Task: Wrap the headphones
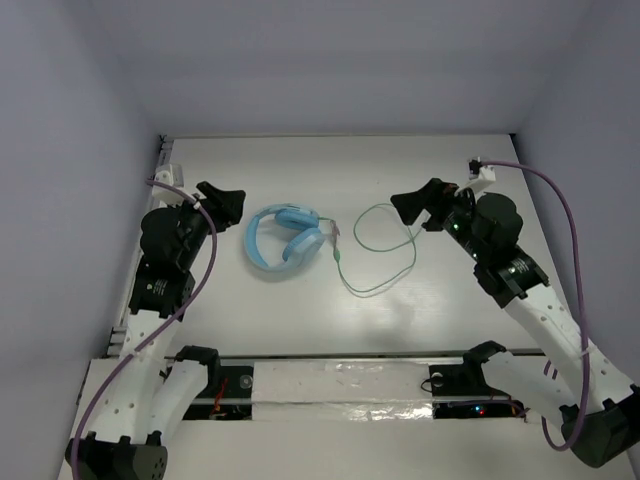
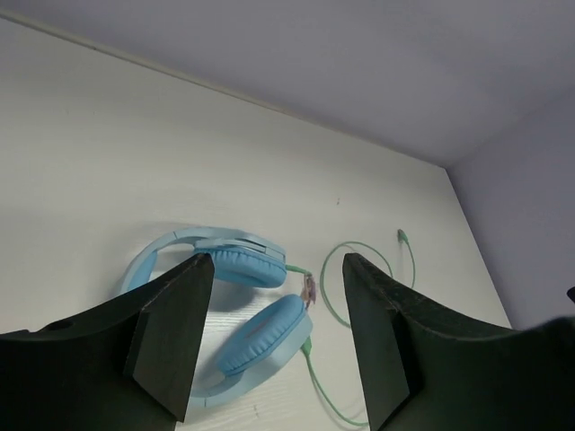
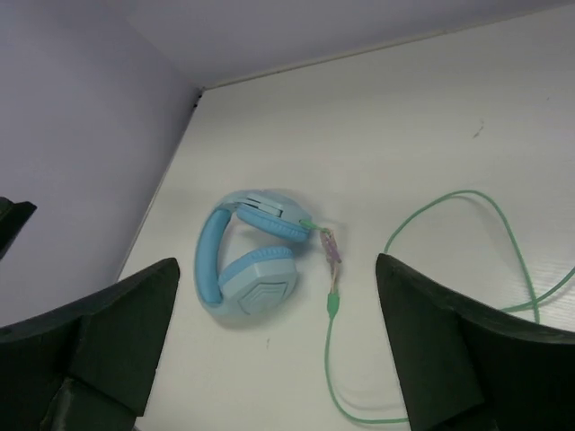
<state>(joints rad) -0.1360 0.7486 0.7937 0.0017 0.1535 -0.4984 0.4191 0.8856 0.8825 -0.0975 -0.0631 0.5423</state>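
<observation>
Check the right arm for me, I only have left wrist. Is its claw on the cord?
Observer: No. The right claw is open and empty, hovering by the right side of the cord loop.
Operator: My frame cuts the cord off at the bottom. Where does it go?
Observer: From the headphones it runs toward the arm bases, swings right, then curves back up. The whole loop lies on the table.
Operator: My finger hides part of the headband. Any cord around it?
Observer: None. In the top view the headband is bare, on the side toward the left claw.
</observation>
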